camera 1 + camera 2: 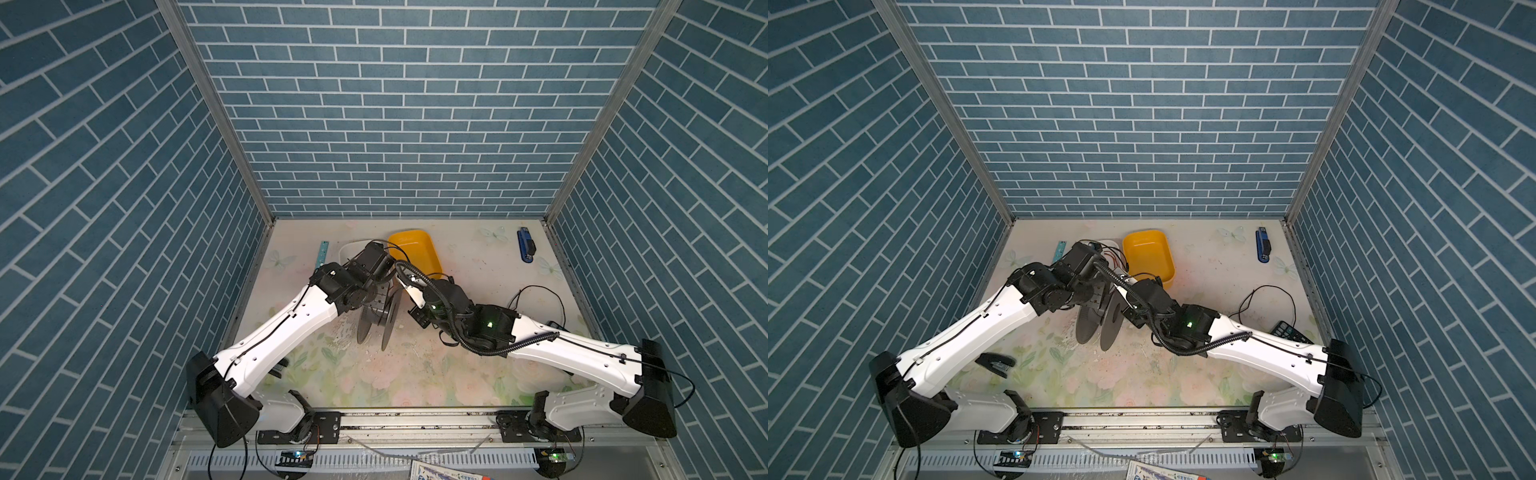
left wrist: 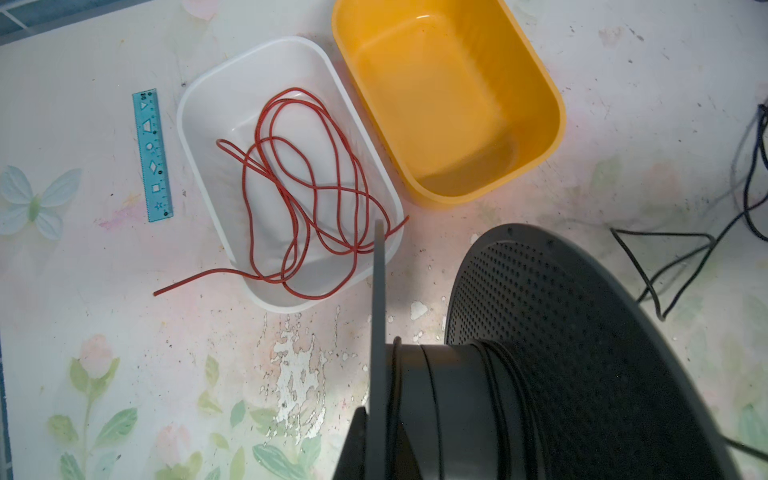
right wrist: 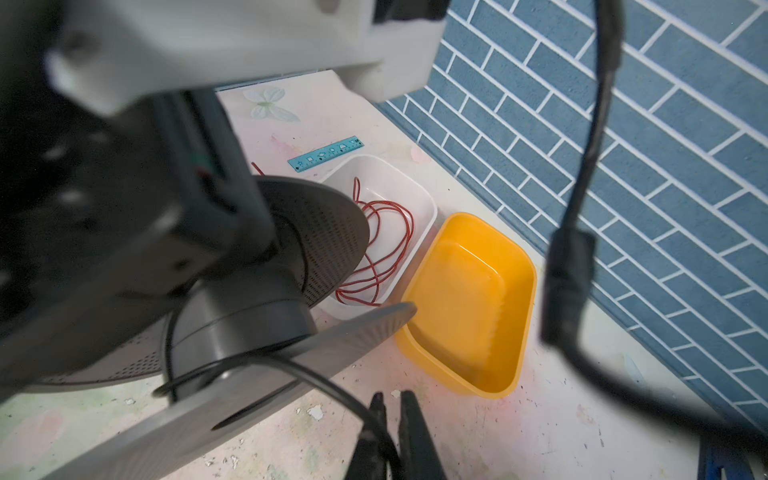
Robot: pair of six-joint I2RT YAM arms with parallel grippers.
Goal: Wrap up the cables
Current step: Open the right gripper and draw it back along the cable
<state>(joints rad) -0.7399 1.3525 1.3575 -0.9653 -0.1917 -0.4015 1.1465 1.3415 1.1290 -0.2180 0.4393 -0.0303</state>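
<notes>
- In both top views we see the dark grey spool (image 1: 391, 322) near the middle of the table (image 1: 457, 374). Its flanges are upright and its axis lies roughly from left to right. The loose part of the black cable (image 1: 1266, 286) lies as an open loop on the right side of the table, well apart from the spool.
- In the left wrist view the left gripper (image 2: 380, 432) is clamped on the thin flange of the spool, with one finger on each side. Some turns of the cable go around the hub, across the spool's axis. Beyond the spool stand a white bin (image 2: 232, 87) with a red wire (image 2: 296, 89) in it and a yellow bin (image 2: 528, 83).
- In the right wrist view one strand of the cable leaves the hub and curves toward the right gripper (image 3: 392, 411). Its fingers are pressed together on the strand, just beside the spool's near flange.
</notes>
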